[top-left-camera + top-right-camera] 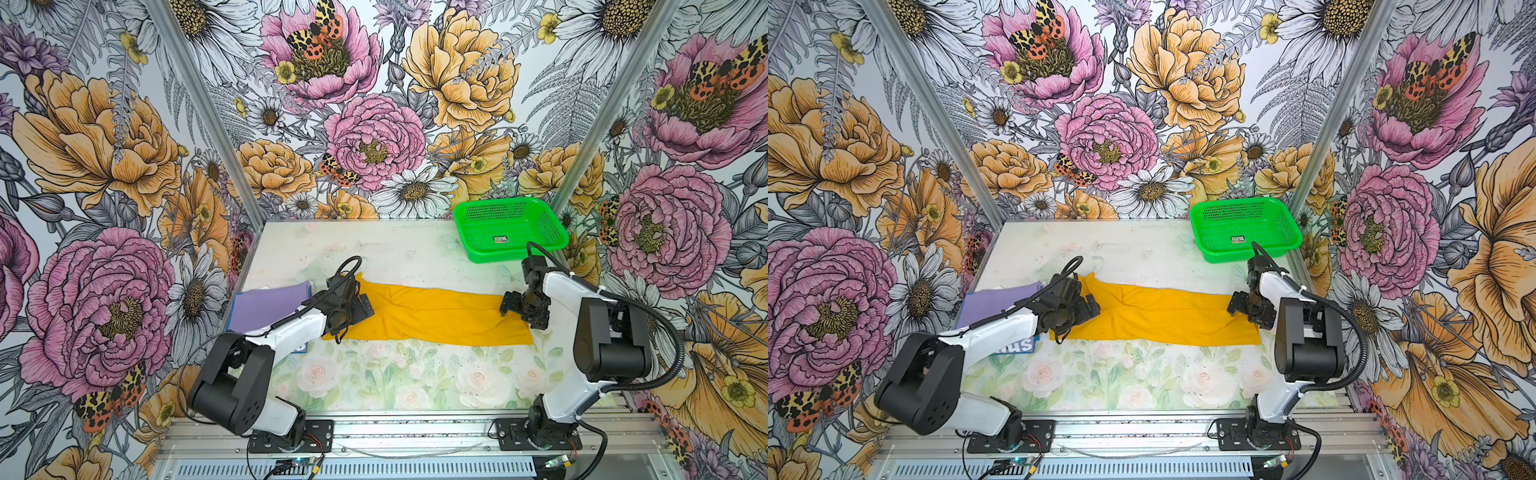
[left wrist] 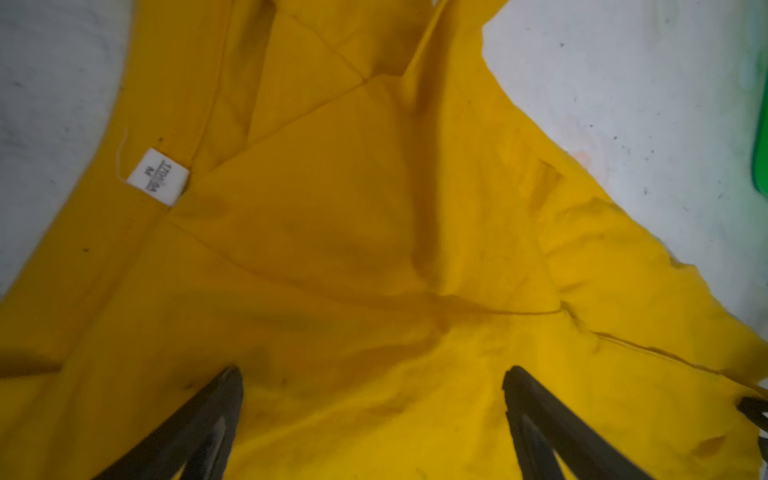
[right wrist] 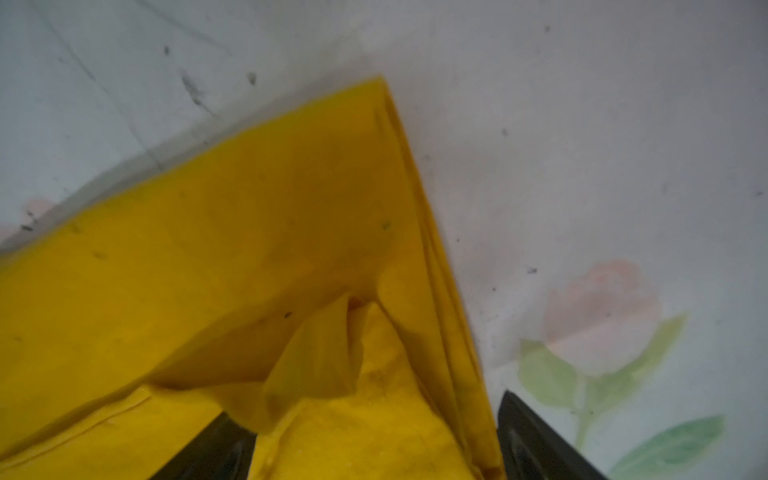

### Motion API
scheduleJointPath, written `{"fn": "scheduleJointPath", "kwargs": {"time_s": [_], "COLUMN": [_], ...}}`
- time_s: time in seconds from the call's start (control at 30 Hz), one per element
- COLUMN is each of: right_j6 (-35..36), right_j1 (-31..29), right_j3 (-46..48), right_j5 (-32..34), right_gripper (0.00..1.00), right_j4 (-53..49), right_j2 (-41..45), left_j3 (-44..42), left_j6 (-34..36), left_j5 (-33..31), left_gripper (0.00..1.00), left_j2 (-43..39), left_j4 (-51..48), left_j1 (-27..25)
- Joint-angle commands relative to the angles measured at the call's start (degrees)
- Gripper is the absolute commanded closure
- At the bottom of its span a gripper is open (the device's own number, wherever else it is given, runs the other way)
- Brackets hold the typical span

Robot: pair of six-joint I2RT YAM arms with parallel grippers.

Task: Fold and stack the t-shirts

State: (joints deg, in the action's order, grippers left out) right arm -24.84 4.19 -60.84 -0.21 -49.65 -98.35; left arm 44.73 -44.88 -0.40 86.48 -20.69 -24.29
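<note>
Two robot arms lean over a flower-printed table [image 1: 395, 249], one at each end of a mustard-yellow t-shirt [image 1: 436, 316]. The shirt lies flat as a long, narrow band stretched between the two claws. The left claw [image 1: 362, 306] is poised low over the collar end. Its wrist view shows both fingers [image 2: 199, 428] spread wide, with loose cloth beneath them and nothing pinched. A small white neck label [image 2: 158, 176] lies ahead of the tips, off to one side. The right claw [image 1: 509, 305] sits at the hem end, its jaws likewise wide apart and gripping nothing. A small flap of cloth drapes against one of its fingers, and the layered folded edge runs just beside the other. The band shape suggests the sides are already folded in, and a claw at each end looks suited to bringing one end over the other. A lavender-purple t-shirt [image 1: 266, 305], folded into a neat rectangle, lies just to the left of the left claw, partly under its arm. It is probably the base of the stack. A green mesh basket [image 1: 498, 255] stands beyond the right claw near the back corner, apart from both shirts.
</note>
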Motion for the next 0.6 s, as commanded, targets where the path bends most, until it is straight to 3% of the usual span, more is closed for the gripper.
{"fn": "scheduleJointPath", "kwargs": {"time_s": [0.0, 0.27, 0.5, 0.57], "right_j6": [3.09, 8.60, 6.77, 4.95], "right_j1": [-4.60, -21.29, -34.76, -39.29], "right_j3": [-3.84, -9.29, -8.93, -7.48], "right_j5": [5.74, 10.80, 1.91, -3.72], "right_gripper": [0.01, 0.01, 0.01, 0.01], "right_j4": [-3.71, -12.53, -13.47, -11.79], "right_j2": [-3.82, -13.72, -13.68, -12.10], "left_j3": [5.77, 20.88, 39.88, 46.17], "left_j6": [-2.62, -5.08, 0.44, 2.95], "left_j5": [-1.08, -3.34, -2.50, 0.01], "left_gripper": [0.01, 0.01, 0.02, 0.03], "left_j2": [6.11, 24.63, 37.73, 42.01], "left_j4": [5.22, 6.10, 4.33, 4.40], "left_j1": [0.64, 1.81, 3.03, 3.12]}}
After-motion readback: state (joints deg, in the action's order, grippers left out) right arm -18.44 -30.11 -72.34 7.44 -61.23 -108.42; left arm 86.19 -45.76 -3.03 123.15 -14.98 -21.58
